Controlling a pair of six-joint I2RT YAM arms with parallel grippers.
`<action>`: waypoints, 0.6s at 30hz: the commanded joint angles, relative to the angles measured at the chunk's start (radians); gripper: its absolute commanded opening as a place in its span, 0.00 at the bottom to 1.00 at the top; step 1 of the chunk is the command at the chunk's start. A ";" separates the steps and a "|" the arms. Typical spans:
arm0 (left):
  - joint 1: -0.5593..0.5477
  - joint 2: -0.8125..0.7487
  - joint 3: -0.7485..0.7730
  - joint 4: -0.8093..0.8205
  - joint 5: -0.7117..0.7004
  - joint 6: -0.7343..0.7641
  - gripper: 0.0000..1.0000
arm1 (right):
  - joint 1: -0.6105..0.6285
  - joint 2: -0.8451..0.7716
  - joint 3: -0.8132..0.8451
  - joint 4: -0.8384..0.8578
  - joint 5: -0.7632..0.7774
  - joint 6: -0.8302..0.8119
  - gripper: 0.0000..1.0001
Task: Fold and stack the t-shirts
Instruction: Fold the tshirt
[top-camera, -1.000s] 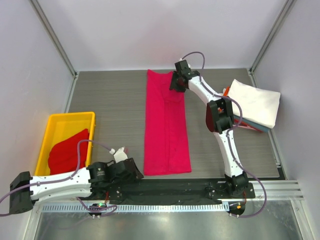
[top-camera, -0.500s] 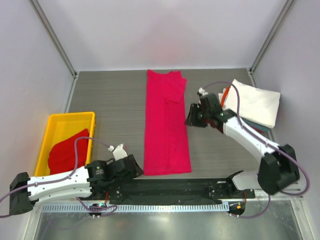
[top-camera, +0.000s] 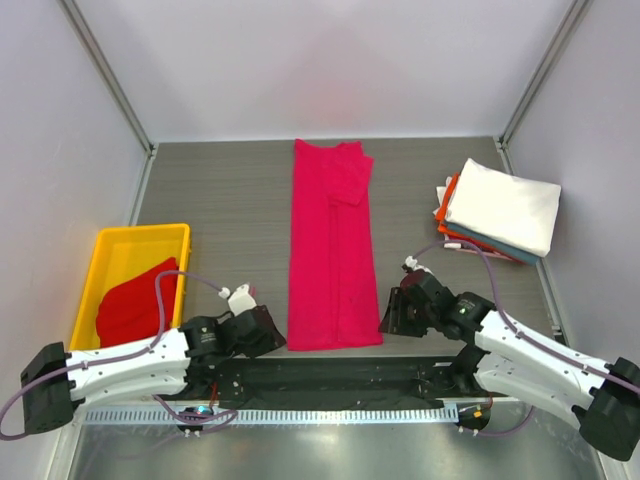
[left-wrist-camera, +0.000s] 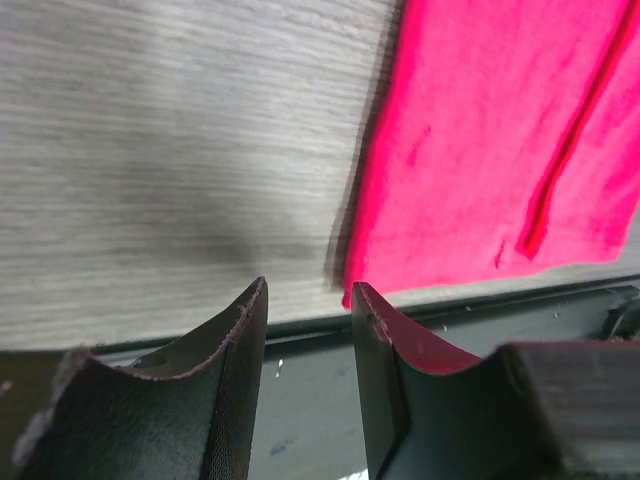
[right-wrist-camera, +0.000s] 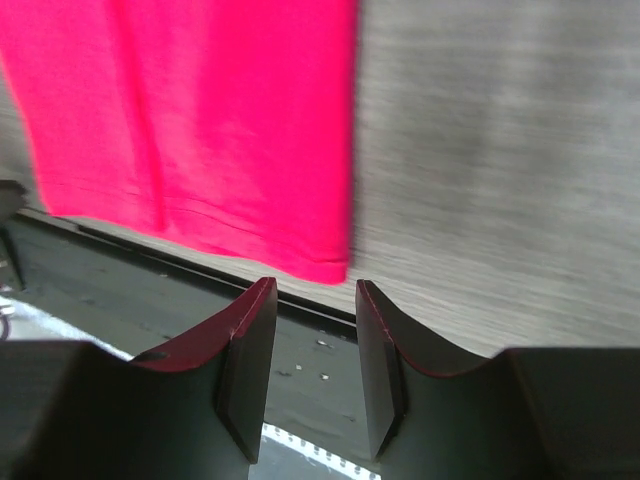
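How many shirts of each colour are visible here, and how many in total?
Pink shirt: 1
Red shirt: 1
White shirts: 2
Orange shirt: 1
Blue shirt: 1
Total: 6

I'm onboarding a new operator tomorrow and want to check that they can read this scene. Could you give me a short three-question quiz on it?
1. True or false: the red t-shirt lies inside the yellow tray.
2. Which shirt tops the stack at the right? A orange, B white, C light blue.
3. The left pincer and the right pincer sit by the near corners of the pink t-shirt. Does either hold cloth?

Key: 1 true. 2 B. 3 No, both are open and empty.
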 joint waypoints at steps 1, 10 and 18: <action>0.037 0.030 0.018 0.092 0.036 0.047 0.40 | 0.024 -0.010 -0.050 0.011 0.031 0.110 0.43; 0.106 0.112 0.035 0.172 0.117 0.112 0.39 | 0.032 0.073 -0.101 0.161 -0.036 0.127 0.42; 0.106 0.173 0.024 0.238 0.156 0.104 0.38 | 0.035 0.124 -0.115 0.204 -0.039 0.124 0.42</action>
